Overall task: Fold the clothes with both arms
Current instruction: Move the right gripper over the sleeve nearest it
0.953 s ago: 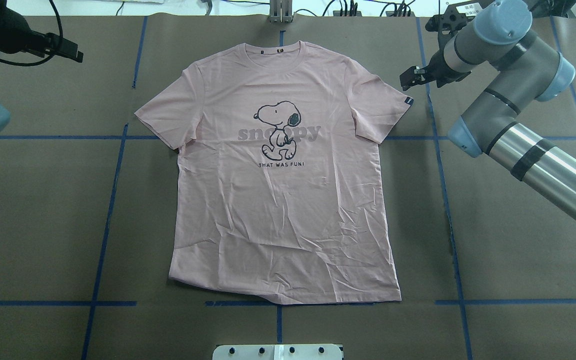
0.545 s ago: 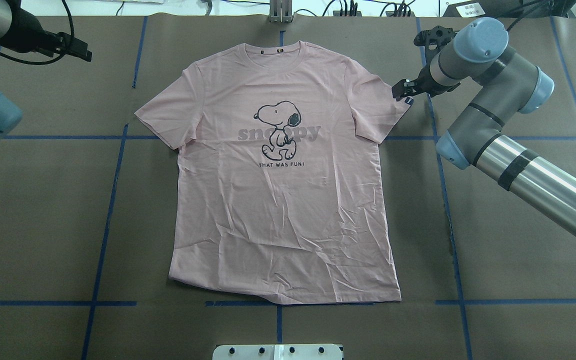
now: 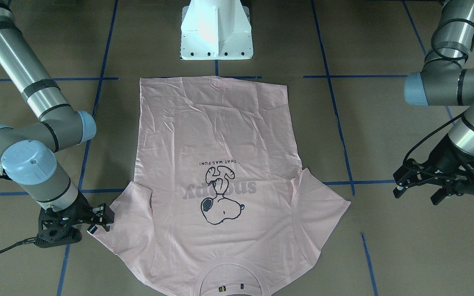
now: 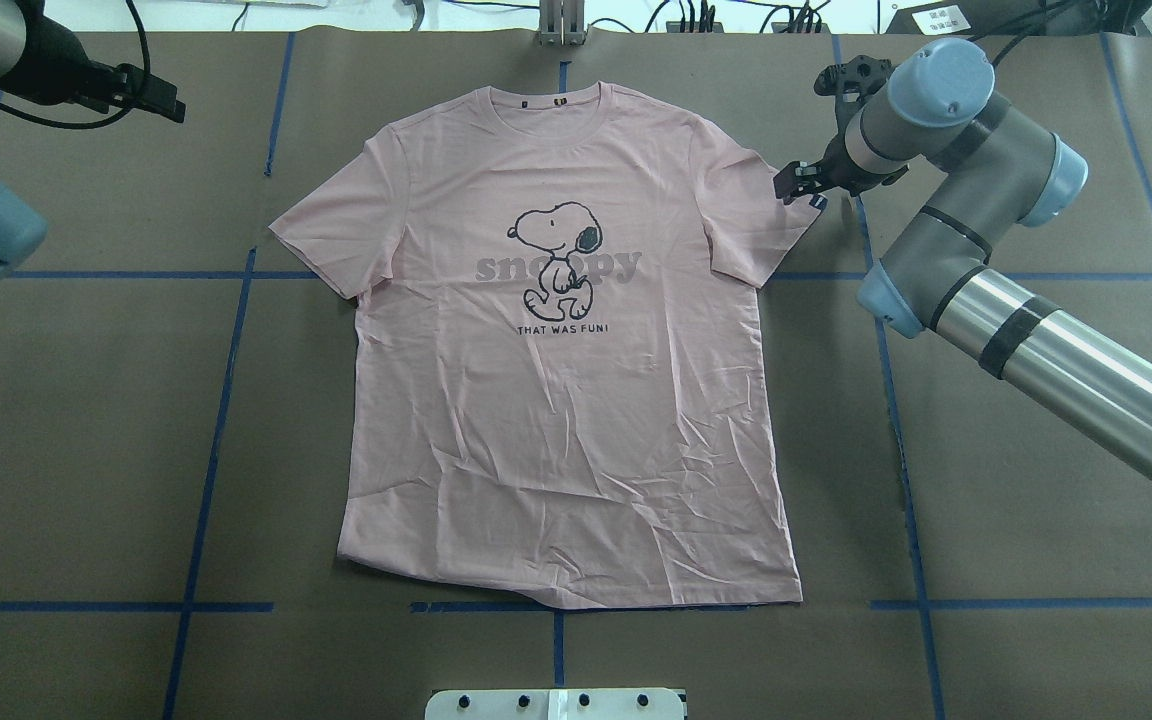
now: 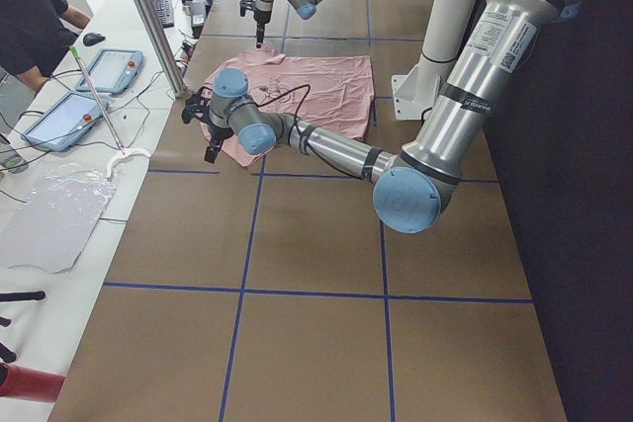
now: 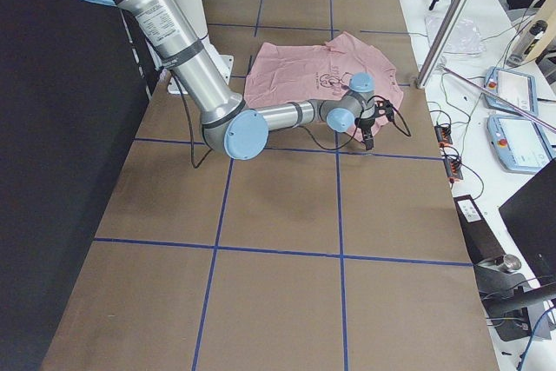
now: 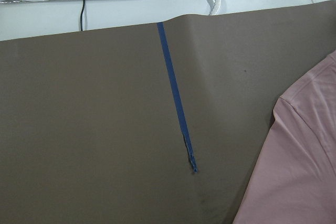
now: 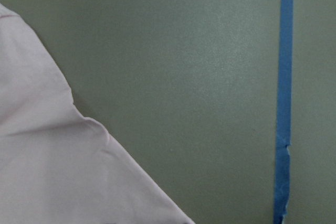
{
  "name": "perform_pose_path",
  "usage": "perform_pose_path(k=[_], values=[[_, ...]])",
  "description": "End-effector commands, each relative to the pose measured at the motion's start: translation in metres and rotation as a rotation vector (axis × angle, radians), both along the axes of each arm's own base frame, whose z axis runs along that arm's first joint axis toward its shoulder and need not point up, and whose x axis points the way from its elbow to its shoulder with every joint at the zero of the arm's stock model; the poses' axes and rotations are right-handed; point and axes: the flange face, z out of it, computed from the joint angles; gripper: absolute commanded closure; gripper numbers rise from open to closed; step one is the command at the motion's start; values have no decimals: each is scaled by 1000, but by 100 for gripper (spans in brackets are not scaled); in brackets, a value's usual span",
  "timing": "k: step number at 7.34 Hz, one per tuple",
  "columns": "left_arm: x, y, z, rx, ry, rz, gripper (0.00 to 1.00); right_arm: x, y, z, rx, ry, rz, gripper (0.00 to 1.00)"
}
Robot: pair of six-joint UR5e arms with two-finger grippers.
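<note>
No fold is made yet: the shirt [image 4: 566, 400] lies flat, print up, mid-desk [image 4: 86, 450], pale pink, lightly creased, sleeves spread. The right end effector [image 4: 794, 183] is at one sleeve tip; I cannot tell whether it grips. The left end effector [image 3: 417, 194] hangs spread, well apart from the other sleeve.

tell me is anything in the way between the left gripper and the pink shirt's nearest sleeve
Nothing visible stands in the way. Between the left gripper and the T-shirt, at its nearest sleeve, there is only bare brown table crossed by flat blue tape lines.
</note>
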Motion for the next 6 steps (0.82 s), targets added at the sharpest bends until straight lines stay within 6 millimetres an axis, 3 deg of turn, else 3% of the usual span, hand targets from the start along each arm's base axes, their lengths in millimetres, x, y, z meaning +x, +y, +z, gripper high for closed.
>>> perform_pose_path(k=[1, 2, 6], values=[[0, 0, -1, 3, 0, 2, 0, -1, -1, -1, -1, -1, -1, 17], [0, 1, -2, 3, 2, 2, 0, -1, 0, 1, 0, 0, -6, 24], [0, 1, -3, -2, 3, -1, 0, 1, 0, -3, 9, -7, -10, 71]])
